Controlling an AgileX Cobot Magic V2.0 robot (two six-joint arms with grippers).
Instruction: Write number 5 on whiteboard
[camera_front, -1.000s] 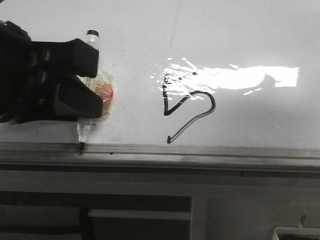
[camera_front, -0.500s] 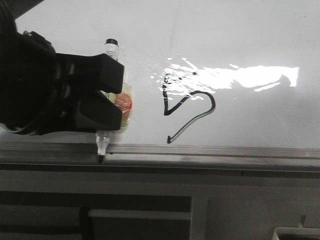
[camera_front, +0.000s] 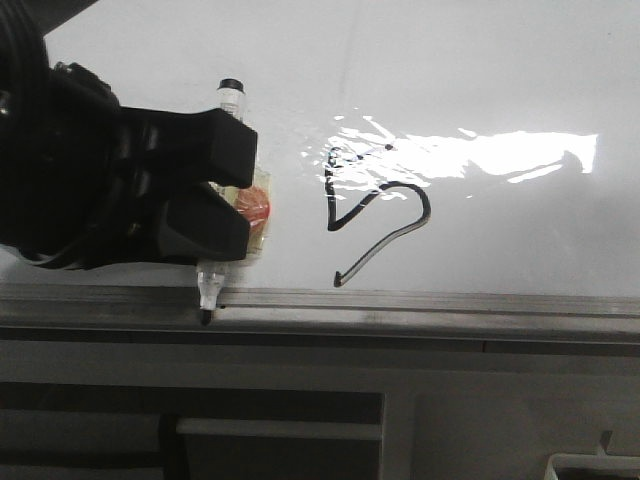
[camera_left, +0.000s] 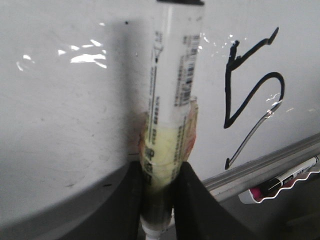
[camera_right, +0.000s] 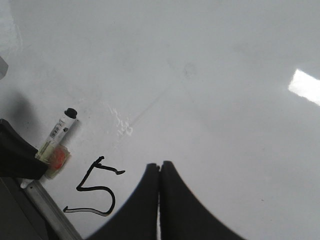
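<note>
The number 5 is drawn in thin black line on the glossy whiteboard, near its grey aluminium edge strip. My left gripper is shut on a white marker wrapped in yellowish tape, to the left of the 5. The marker's black tip is over the edge strip. In the left wrist view the gripper clamps the marker, with the 5 beside it. My right gripper is shut and empty above the board, near the 5.
Grey cabinet panels lie below the edge strip. A white tray corner shows at the lower right. The left wrist view shows a white tray holding another marker off the board's edge. Glare crosses part of the board's right half.
My left gripper has moved right with the marker, closer to the 5. The marker tip has shifted right along the edge strip. The 5 is unchanged.
</note>
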